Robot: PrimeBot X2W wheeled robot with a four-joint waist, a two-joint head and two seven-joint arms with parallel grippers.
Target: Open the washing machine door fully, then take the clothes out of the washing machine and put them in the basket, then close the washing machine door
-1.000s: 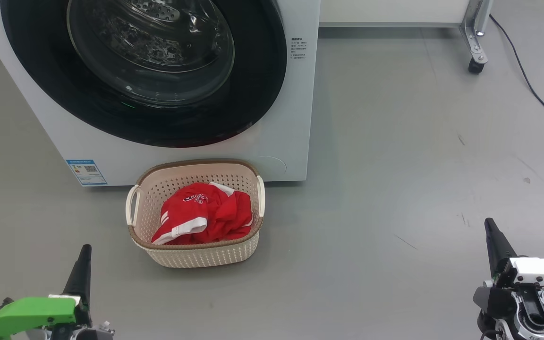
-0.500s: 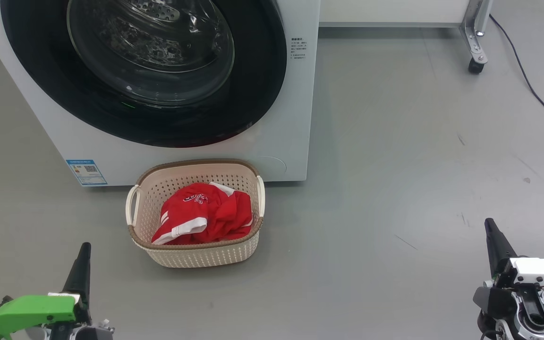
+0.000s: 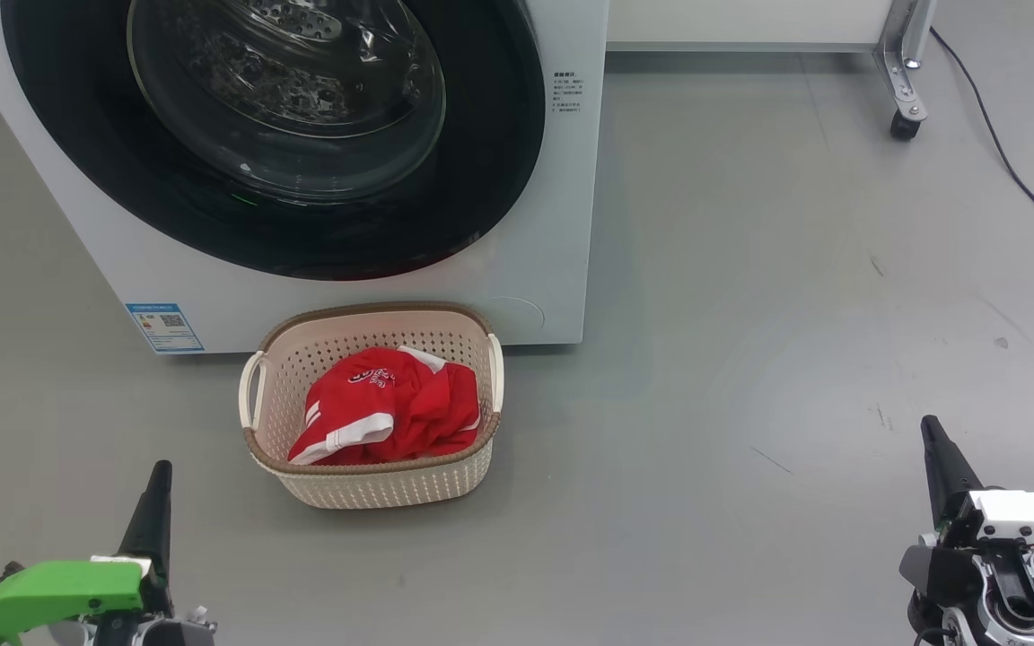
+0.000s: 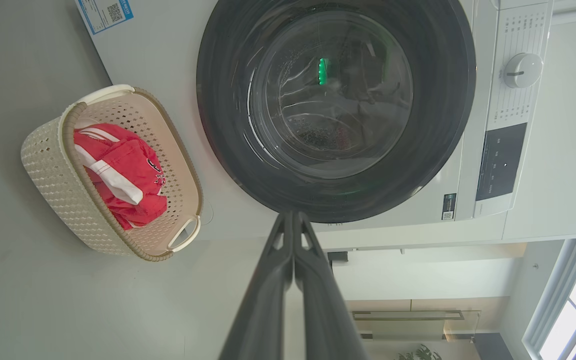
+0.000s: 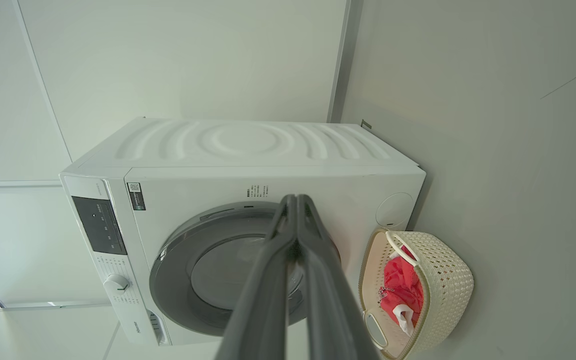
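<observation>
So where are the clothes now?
In the head view, the clothes lie in the basket on the floor, in front of the washing machine, left of centre.

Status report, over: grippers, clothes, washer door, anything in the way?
Left gripper and right gripper shut, empty. Clothes in basket; washing machine door closed. Basket on floor directly below door; cable far right.

Grey smooth floor (image 3: 750, 314), few dark scuff marks (image 3: 770, 460). White washing machine (image 3: 539, 224) stands on it at upper left. Cream basket (image 3: 364, 468) on floor just in front of machine. Metal leg on caster (image 3: 905, 126) at upper right, black cable (image 3: 1006, 161) trailing beside it.
</observation>
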